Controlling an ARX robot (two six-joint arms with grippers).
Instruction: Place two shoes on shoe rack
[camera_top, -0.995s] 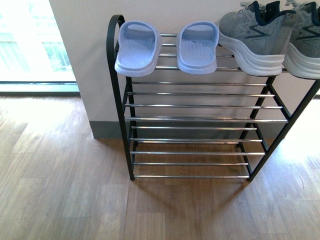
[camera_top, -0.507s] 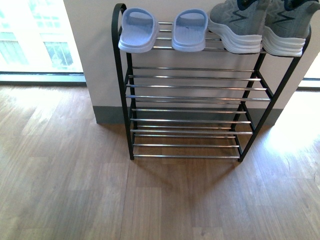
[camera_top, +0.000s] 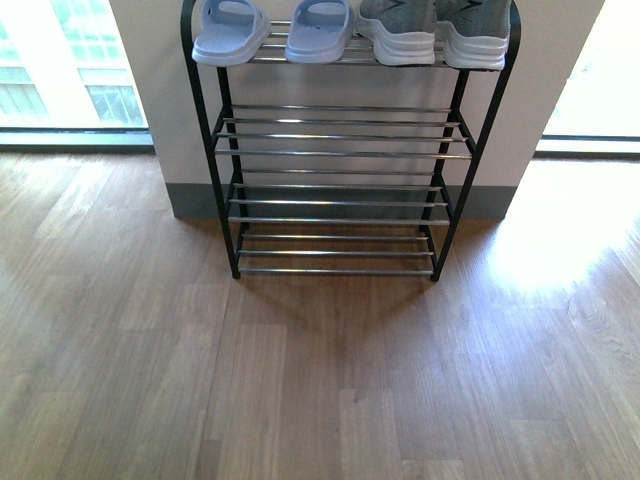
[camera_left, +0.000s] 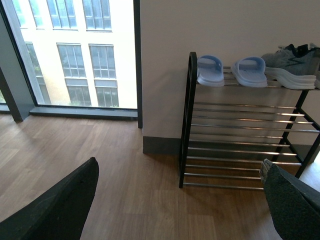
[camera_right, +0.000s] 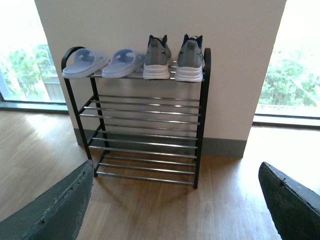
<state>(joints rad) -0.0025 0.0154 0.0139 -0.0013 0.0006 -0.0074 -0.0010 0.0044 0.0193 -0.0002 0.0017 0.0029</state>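
A tall black-framed shoe rack with tiers of shiny silver rods stands on a wooden floor against a pale wall, with bright windows to either side. On its top tier, at the upper edge of the view, sit two pale blue slippers on the left and the two shoes, grey with thick white soles, just beside them on the right, toes facing the wall. The lower tiers hold nothing, and neither arm is in view.
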